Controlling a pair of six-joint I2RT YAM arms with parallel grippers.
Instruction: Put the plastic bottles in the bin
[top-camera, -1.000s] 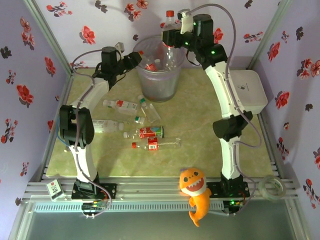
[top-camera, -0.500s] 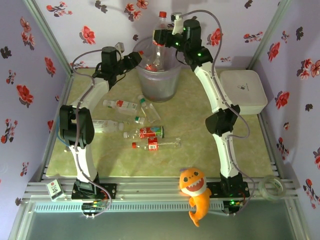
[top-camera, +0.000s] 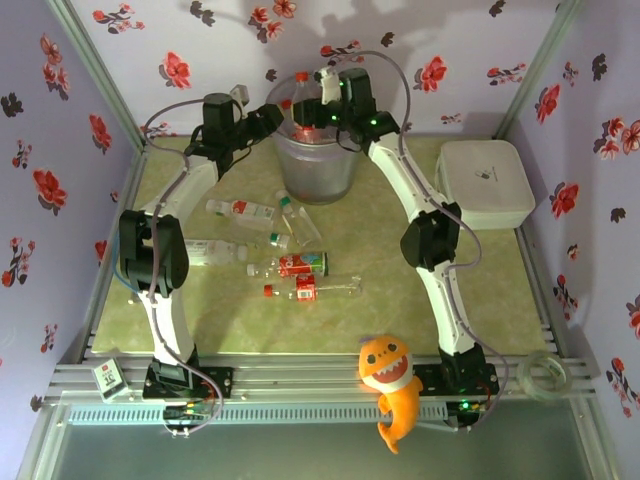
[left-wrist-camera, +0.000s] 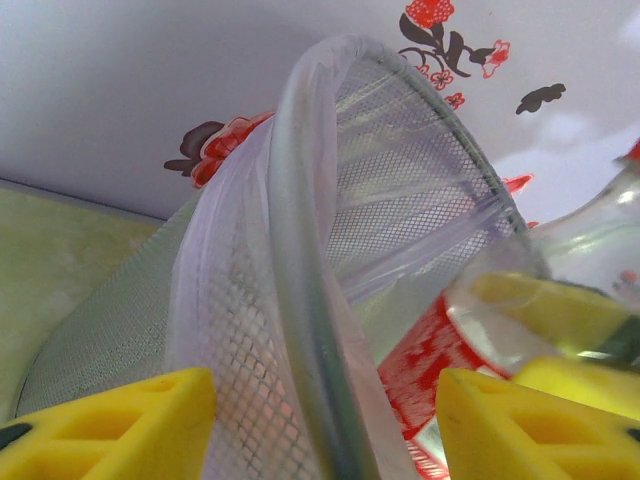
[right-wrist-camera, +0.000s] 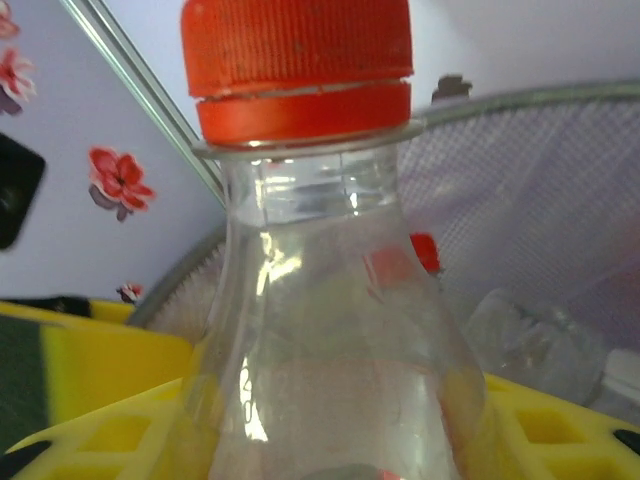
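The bin (top-camera: 318, 170) stood at the back middle of the table (top-camera: 400, 300), with one bottle (top-camera: 299, 97) upright over its opening. Other bottles (top-camera: 300, 265) lay before it, leftward. A lidded box (top-camera: 487, 183) sat to its right.

Left pincer (top-camera: 278, 110) parted, right pincer (top-camera: 305, 112) clamped on a bottle (right-wrist-camera: 320, 300), both raised at full forward reach.
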